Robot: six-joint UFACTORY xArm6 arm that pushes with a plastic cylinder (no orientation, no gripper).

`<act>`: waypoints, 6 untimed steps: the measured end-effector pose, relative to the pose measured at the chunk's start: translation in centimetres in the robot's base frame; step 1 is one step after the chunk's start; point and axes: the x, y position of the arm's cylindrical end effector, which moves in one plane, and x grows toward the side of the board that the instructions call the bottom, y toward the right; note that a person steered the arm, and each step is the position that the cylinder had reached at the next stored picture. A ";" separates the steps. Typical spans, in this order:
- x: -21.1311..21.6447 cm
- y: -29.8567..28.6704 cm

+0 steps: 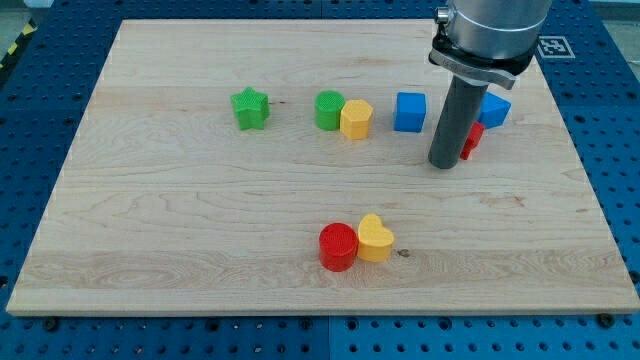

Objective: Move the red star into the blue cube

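The red star (472,137) lies at the view's upper right, mostly hidden behind the dark rod. My tip (444,165) rests on the board just left of and touching or nearly touching the red star. The blue cube (409,111) sits a little up and to the left of my tip. A second blue block (494,109), shape unclear, lies just above the red star, partly hidden by the rod.
A green star (250,108) lies at the upper left. A green cylinder (328,109) touches a yellow block (356,119) left of the blue cube. A red cylinder (338,246) touches a yellow heart (375,238) at the bottom middle. The wooden board (150,230) is edged by blue table.
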 end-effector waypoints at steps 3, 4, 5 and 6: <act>0.4 8.4; -0.1 9.1; -1.3 6.8; -2.6 3.8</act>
